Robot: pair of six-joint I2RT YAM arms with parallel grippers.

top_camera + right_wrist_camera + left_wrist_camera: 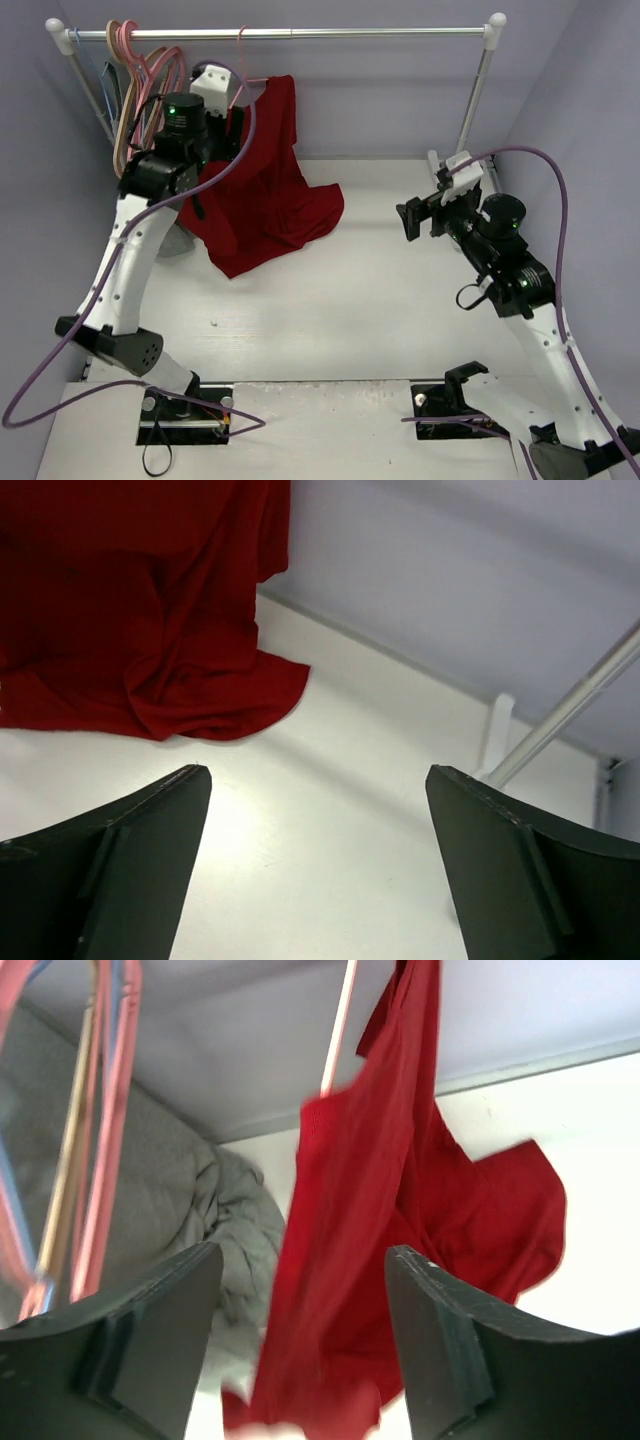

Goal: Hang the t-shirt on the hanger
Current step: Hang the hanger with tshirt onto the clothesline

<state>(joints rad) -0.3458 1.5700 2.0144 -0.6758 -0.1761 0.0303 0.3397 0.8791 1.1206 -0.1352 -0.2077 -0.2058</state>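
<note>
The t-shirt (270, 190) hangs on the hanger (338, 1035), which is hooked over the rail (300, 32); its hem pools below the rail. The left gripper (302, 1255) and right gripper (318, 775) both gape wide, holding nothing. The task looks nearly done, though I cannot tell whether both shoulders are seated.

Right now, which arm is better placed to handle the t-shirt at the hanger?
Left, probably. The left gripper, fingers open, faces the t-shirt hanging by the hanger from the rail. The right gripper, also open, sits well off to the side.
</note>
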